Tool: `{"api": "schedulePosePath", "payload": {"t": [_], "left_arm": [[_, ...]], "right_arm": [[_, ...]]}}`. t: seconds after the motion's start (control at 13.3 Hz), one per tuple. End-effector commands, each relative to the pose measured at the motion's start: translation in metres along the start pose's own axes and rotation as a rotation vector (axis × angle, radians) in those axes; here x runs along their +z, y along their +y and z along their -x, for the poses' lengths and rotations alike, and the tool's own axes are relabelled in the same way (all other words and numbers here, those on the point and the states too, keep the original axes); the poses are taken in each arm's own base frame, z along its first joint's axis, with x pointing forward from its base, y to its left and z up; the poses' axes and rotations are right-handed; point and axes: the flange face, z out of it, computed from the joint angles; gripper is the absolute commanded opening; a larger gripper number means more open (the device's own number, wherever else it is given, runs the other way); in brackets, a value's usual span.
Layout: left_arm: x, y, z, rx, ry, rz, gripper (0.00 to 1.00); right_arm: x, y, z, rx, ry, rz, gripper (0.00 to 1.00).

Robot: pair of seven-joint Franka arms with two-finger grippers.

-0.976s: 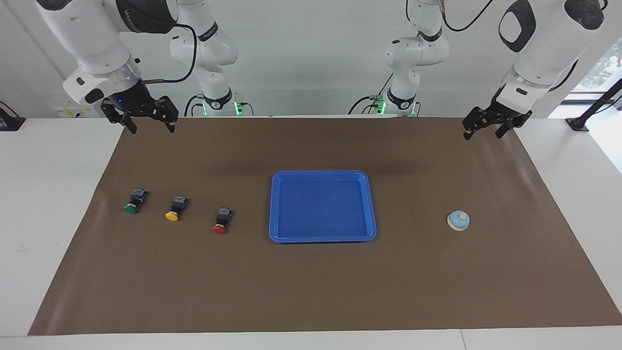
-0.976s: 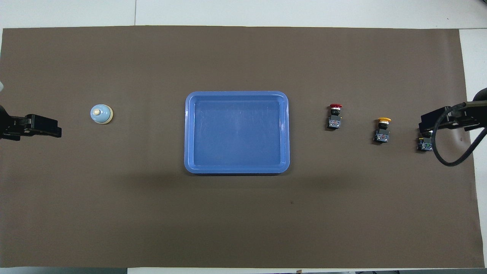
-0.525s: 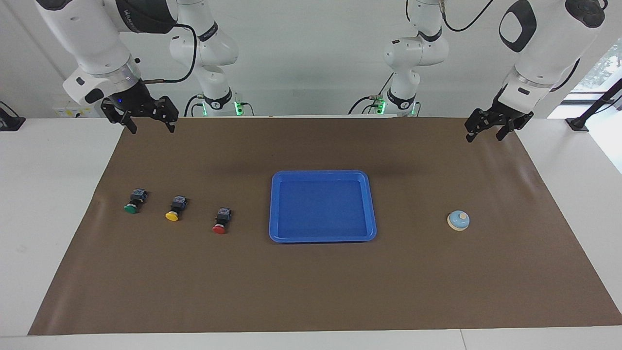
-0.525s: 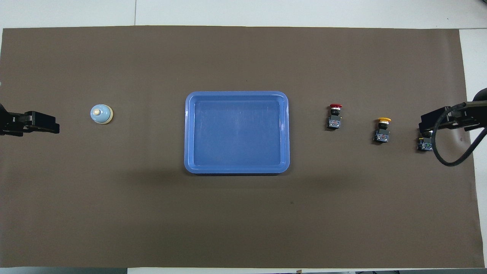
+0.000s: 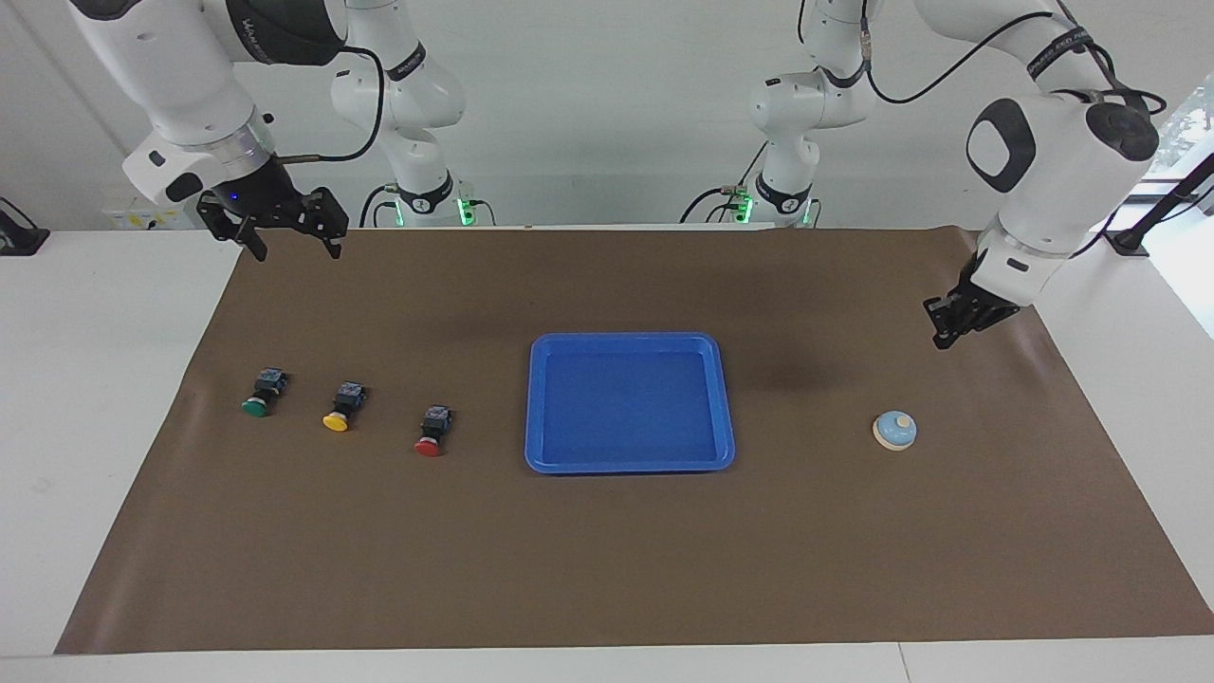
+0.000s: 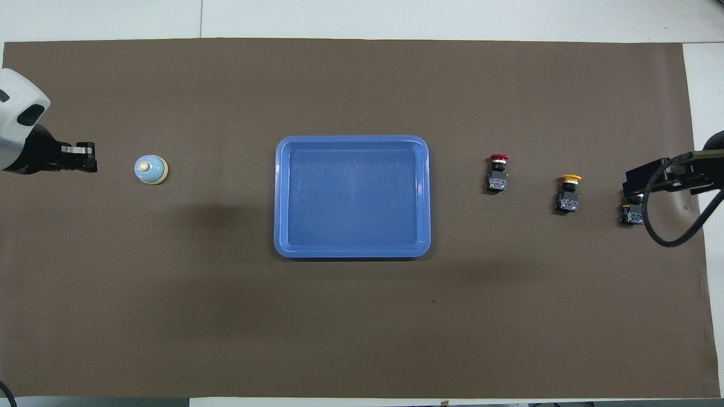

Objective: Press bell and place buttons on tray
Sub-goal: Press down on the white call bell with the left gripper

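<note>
Bell (image 5: 894, 431) pressing looks to be the step in hand: the left gripper (image 5: 945, 334) has its fingertips brought together on nothing, a blunt closed tip suited to pushing, and it hangs in the air over the brown mat (image 5: 607, 569) toward the left arm's end of the table, with the bell sitting on the mat apart from it and untouched. The next move, as I judge it, calls for bringing that closed tip over the cream knob on the dome and pushing straight down, since an off-centre push could slide the small bell instead of ringing it. The right gripper (image 5: 289, 249) waits with its fingers spread wide and empty, raised over the mat's edge at the right arm's end of the table. Three buttons lie on the mat in a row beside the tray (image 5: 537, 398): the red button (image 5: 432, 430) nearest the tray, then the yellow button (image 5: 343, 407), then the green button (image 5: 263, 393). The blue tray in the middle of the mat holds nothing, so all three placements remain to do.
</note>
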Motion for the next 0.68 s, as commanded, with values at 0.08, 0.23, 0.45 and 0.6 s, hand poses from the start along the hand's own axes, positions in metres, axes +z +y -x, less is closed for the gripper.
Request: {"api": "schedulePosePath", "payload": {"t": [0.08,0.23,0.45,0.6], "left_arm": [[0.045,-0.006,-0.021,0.004,0.05,0.002,0.0],[0.068,-0.008,-0.027,0.001,0.064,0.002,0.0],[0.098,-0.008,-0.033,0.001,0.05,0.003,0.0],[0.11,-0.008,-0.028,-0.002,0.027,0.003,0.0]], "right_arm": [[0.001,0.006,0.001,-0.01,-0.01,-0.002,1.0],[0.001,0.006,0.001,-0.01,-0.01,-0.002,1.0],[0.001,0.005,0.001,-0.012,-0.01,-0.001,1.0],[0.001,0.005,0.001,-0.012,-0.01,-0.001,1.0]]}}
